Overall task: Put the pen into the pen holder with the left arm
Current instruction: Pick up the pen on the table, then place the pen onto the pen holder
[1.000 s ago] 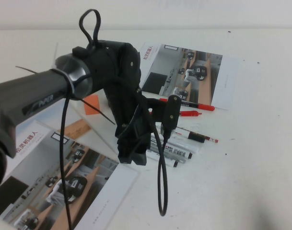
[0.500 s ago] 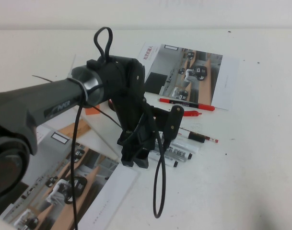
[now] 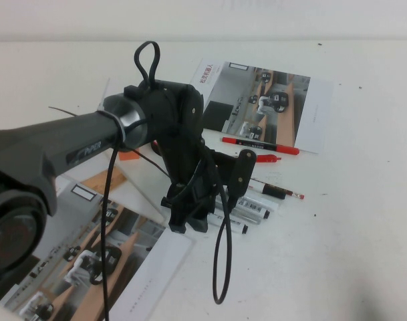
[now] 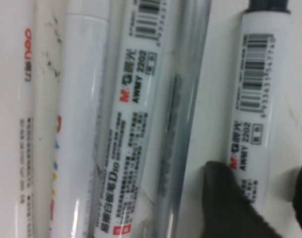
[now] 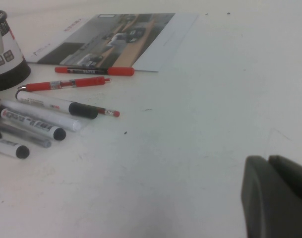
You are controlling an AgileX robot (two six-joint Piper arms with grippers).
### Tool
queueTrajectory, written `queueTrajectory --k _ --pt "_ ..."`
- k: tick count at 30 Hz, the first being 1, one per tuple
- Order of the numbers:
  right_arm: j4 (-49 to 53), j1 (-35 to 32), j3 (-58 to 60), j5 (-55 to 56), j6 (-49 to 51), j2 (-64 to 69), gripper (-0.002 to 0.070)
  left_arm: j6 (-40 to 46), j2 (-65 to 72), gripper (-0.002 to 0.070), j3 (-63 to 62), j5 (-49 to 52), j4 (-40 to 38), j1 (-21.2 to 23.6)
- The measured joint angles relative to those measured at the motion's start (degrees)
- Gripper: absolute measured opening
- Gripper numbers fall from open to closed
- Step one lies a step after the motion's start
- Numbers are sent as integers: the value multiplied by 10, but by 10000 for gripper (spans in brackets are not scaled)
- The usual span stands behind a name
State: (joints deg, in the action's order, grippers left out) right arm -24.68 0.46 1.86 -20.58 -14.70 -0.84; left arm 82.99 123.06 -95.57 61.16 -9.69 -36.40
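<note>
My left gripper is open and down on the table among a row of white markers. Its two black fingertips stand on either side of one pen, a white-barrelled marker with dark print and a black cap. In the high view the left arm covers that spot, with the gripper at the near end of the marker row. The pen holder, a black mesh cup with a red-and-white label, shows only in the right wrist view and is hidden behind the arm in the high view. My right gripper is shut, low over bare table.
Other white markers and a grey pen lie close beside the straddled one. Two red pens lie just beyond. One brochure lies at the back and another at the front left. A loose black cable hangs from the wrist.
My left arm has reached a little further forward and right, and the gripper has sunk slightly onto the marker row. The pens have not moved.
</note>
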Motion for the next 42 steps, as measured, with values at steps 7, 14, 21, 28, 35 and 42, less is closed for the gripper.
queueTrajectory --k 7,14,21,28,35,42 --pt "0 0 0 0 0 0 -20 16 1 106 -2 9 5 0" --pt "0 0 0 0 0 0 -20 -52 -49 106 0 11 -15 0" --pt "0 0 0 0 0 0 -20 -184 -186 106 5 -54 -60 0" --pt "0 0 0 0 0 0 -20 -247 -306 106 111 -196 -98 0" --pt "0 0 0 0 0 0 -20 -281 -419 106 325 -478 -155 0" --pt "0 0 0 0 0 0 -20 -414 -453 106 476 -799 -188 0"
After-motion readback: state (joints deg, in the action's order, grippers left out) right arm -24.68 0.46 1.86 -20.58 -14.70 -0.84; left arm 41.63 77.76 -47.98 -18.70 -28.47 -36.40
